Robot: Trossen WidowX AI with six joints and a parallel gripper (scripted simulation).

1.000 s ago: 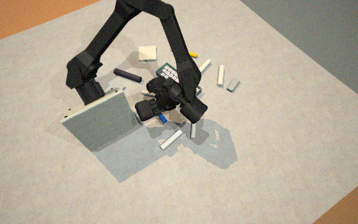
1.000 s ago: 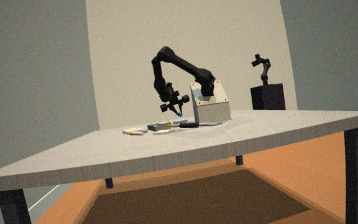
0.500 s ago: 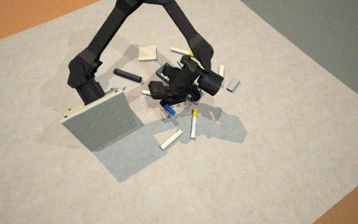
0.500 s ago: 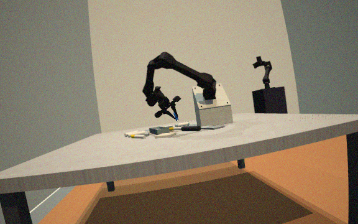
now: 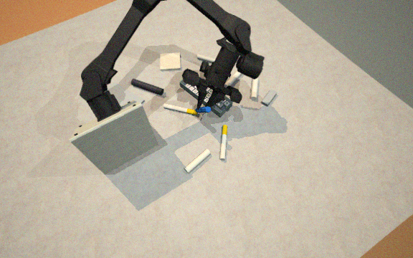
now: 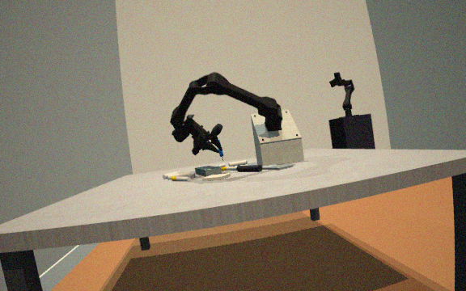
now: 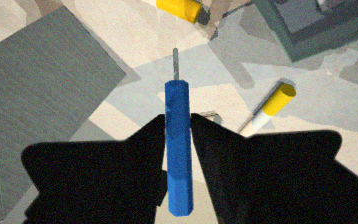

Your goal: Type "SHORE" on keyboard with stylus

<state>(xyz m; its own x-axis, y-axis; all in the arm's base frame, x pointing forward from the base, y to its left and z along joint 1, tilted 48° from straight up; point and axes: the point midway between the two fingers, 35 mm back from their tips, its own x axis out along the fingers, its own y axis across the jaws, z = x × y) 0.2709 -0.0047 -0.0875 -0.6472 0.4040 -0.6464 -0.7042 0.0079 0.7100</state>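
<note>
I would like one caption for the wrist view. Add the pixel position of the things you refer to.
Blue stylus (image 5: 204,110) (image 6: 221,153) (image 7: 178,145) clamped between black gripper fingers, its thin grey tip bare.

stylus (image 5: 203,110) (image 6: 221,153) (image 7: 178,145): blue, thin grey tip | gripped, raised above desk | keyboard (image 5: 221,109) (image 6: 208,171) (image 7: 307,42): dark grey-green, on desk (image 5: 282,186) (image 6: 233,202) (image 7: 350,155)
</note>
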